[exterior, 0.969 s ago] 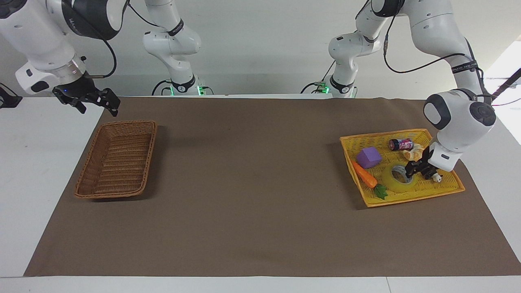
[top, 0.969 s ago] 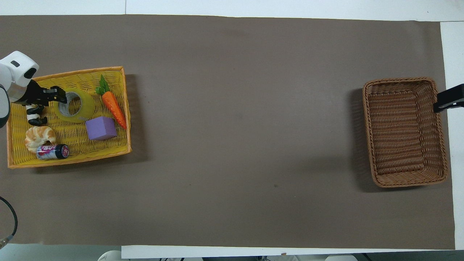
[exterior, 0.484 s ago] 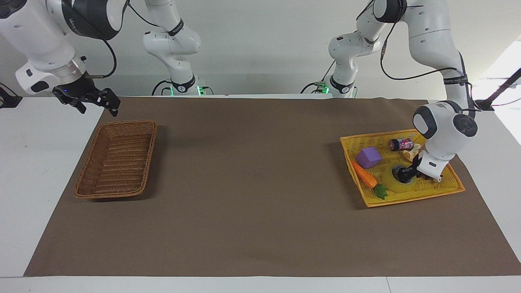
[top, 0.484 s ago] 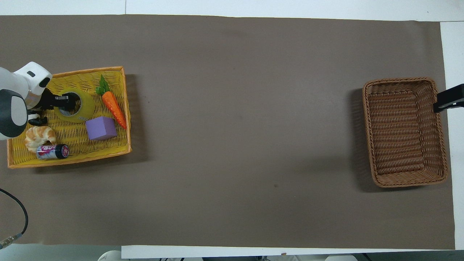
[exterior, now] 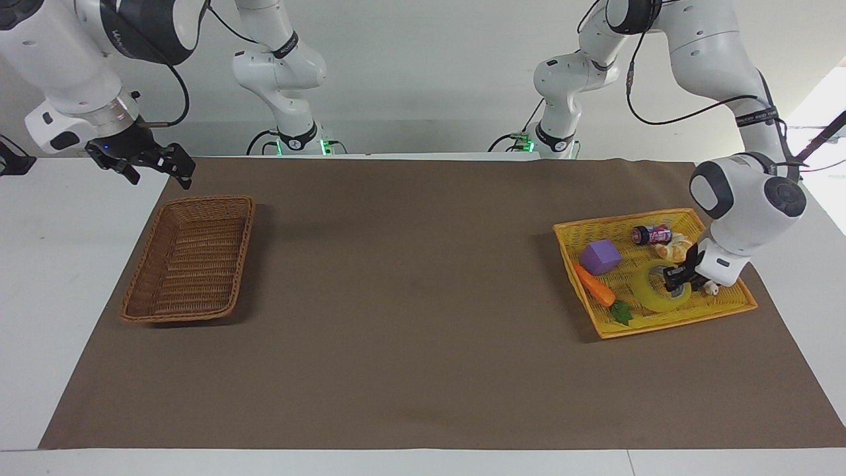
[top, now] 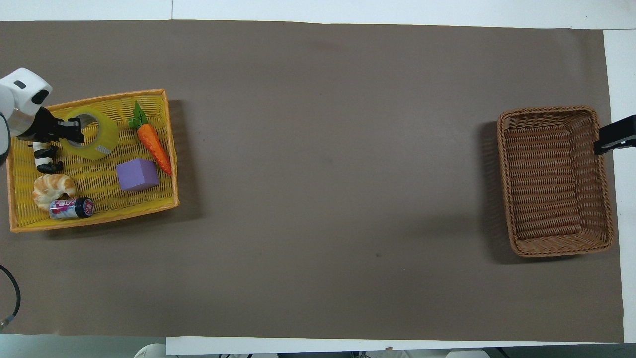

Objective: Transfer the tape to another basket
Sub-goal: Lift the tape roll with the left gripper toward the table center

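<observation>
The tape (exterior: 658,286) sat tilted over the yellow tray (exterior: 720,305), its wall pinched between the closed jaws of the left gripper (exterior: 677,278), one finger inside the core (its tip hidden there). Whether the roll's low edge touched the weave could not be told. Just beside the jaws lay a small black-and-white figure (top: 45,157), half covered in the facing view, then a croissant (top: 53,188) and can (top: 72,208). The carrot (top: 153,144) and purple block (top: 137,174) lay past the tape.

The right gripper (exterior: 151,166) hung by the brown basket (exterior: 192,258), waiting, fingers apart (only a tip showed overhead).
</observation>
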Tool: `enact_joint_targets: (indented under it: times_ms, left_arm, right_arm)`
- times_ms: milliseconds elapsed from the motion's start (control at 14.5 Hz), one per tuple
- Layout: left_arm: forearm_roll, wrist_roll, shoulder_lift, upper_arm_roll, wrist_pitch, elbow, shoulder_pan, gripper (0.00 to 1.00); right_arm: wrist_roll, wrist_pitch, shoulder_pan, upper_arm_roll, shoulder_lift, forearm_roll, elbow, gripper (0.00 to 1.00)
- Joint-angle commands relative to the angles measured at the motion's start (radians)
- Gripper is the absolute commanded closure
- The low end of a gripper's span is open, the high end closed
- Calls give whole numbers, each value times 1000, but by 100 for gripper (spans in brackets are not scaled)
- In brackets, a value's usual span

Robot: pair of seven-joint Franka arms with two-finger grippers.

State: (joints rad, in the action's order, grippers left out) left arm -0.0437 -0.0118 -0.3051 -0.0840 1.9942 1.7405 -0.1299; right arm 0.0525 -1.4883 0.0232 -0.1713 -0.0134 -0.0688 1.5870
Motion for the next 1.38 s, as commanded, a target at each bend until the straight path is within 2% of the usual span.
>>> enact_joint_targets:
  times_ms: [0, 138, 346, 553, 692, 830, 969, 1245, 1314]
  left_arm:
    - [33, 51, 35, 7, -203, -168, 131, 100]
    - [77, 258, 44, 6, -227, -199, 267, 100]
    - [109, 468, 64, 3, -190, -176, 451, 100]
    - [231, 547, 67, 4, -169, -184, 579, 100]
    - [229, 625, 69, 4, -126, -182, 647, 100]
    - [220, 631, 75, 6, -127, -179, 676, 100]
    - [188, 635, 78, 9, -173, -193, 682, 99]
    - [177, 635, 87, 3, -158, -193, 687, 100]
    - [173, 636, 87, 3, -156, -191, 706, 100]
  right_arm:
    - [15, -6, 1, 0, 23, -5, 25, 0]
    - [15, -6, 1, 0, 23, -5, 25, 0]
    - [15, -4, 1, 0, 23, -5, 25, 0]
    - [13, -4, -2, -2, 23, -5, 25, 0]
    - [24, -6, -17, -2, 23, 3, 25, 0]
    - [114, -16, -5, 6, 24, 47, 39, 0]
    - [145, -71, -5, 6, 21, 316, 50, 0]
    - [107, -160, 1, 9, -40, 842, 135, 0]
    - [75, -208, 36, 10, -54, 962, 168, 0]
